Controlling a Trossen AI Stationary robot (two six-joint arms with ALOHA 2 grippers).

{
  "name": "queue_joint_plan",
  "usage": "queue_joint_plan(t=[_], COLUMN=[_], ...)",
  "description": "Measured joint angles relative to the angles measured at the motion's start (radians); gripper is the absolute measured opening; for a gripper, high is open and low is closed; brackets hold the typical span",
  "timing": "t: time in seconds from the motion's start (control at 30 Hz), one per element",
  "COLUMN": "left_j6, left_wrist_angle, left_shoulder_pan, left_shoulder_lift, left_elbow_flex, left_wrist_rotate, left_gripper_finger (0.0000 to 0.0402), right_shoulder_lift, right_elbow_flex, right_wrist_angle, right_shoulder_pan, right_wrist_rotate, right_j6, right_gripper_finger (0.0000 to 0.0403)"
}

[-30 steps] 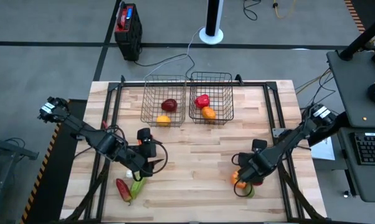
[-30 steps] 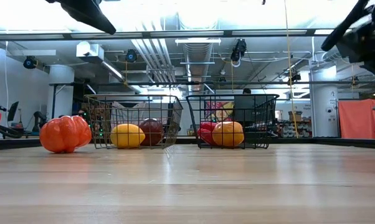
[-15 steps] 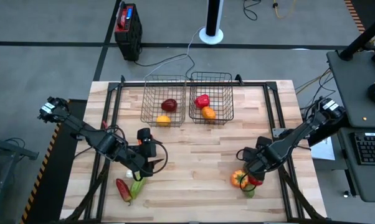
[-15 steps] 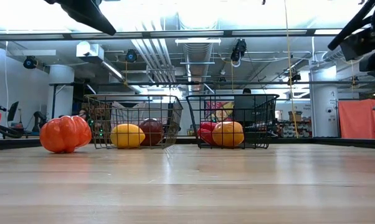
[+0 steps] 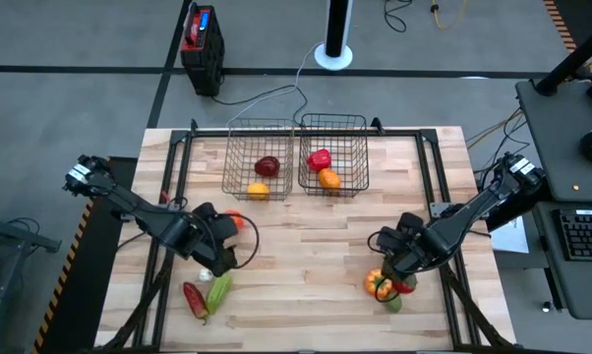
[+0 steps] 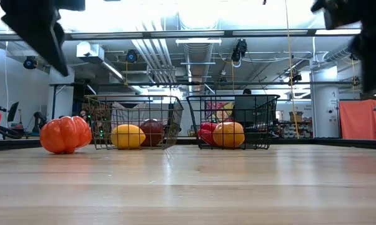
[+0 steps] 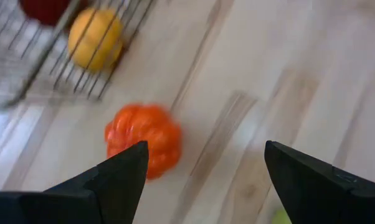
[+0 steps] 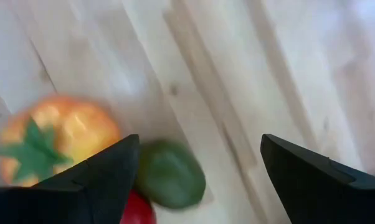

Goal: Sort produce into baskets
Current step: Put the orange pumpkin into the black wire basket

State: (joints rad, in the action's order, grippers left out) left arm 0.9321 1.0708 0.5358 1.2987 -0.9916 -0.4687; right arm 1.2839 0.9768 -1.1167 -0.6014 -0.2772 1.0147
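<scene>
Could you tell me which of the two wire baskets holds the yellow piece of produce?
The left basket, on the left arm's side. It holds a yellow piece beside a dark red one; the right basket holds a red piece and an orange one.
</scene>
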Motion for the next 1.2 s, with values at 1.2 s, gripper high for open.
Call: queue_joint_plan(t=[1.2], left_j6=[-0.136], left_wrist_angle=[-0.359], left_shoulder_pan=[-0.001], left_shoulder_lift=[-0.050], left_elbow_flex=[0.436], left_wrist_rotate=[-0.148], left_gripper_finger=[0.0246], right_shoulder_lift=[0.002], right_elbow_flex=[0.114], right_wrist_angle=[0.294], right_shoulder_pan=[0.000], right_wrist_rotate=[-0.402], right_j6=[-0.266], right_gripper_finger=[0.0325])
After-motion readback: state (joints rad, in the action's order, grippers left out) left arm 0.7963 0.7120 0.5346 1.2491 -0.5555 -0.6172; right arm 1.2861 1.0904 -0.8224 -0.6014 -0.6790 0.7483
